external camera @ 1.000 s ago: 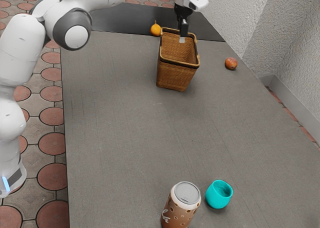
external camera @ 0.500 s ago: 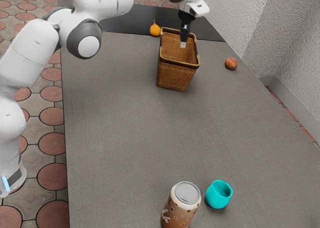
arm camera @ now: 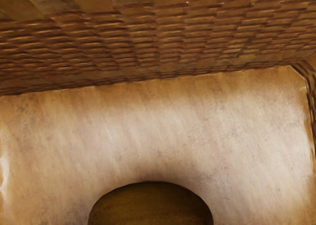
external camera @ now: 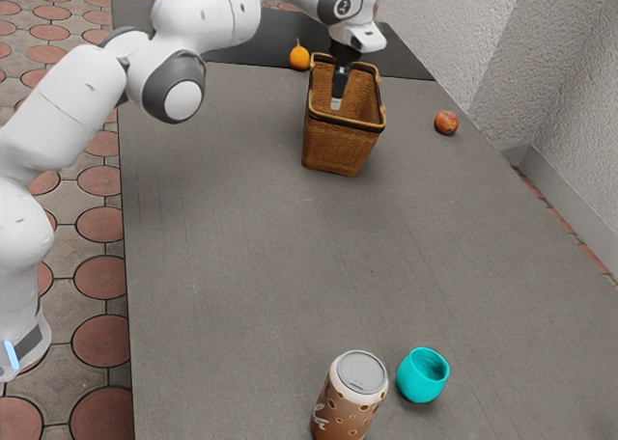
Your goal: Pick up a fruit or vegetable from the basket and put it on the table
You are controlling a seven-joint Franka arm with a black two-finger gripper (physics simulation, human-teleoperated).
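My gripper (external camera: 337,100) points down inside the wicker basket (external camera: 338,147), its fingertips below the rim; how far apart the fingers stand is not visible. In the wrist view a dark brownish, rounded thing (arm camera: 150,205) lies on the pale basket floor (arm camera: 158,131), just under the hand; which fruit or vegetable it is, I cannot tell. An orange fruit with a stem (external camera: 299,57) sits on the table outside the basket, and a reddish round fruit (external camera: 446,123) rests on the table on the basket's other side.
The woven basket wall (arm camera: 158,32) rises close to the hand. A patterned brown can (external camera: 350,399) and a turquoise cup (external camera: 423,374) stand at the table's near end in the exterior view. A rough pale wall (external camera: 570,93) borders the table at the exterior view's right.
My gripper has moved down into the basket and a little toward the exterior view's left. The basket, fruits, can and cup have stayed where they were.
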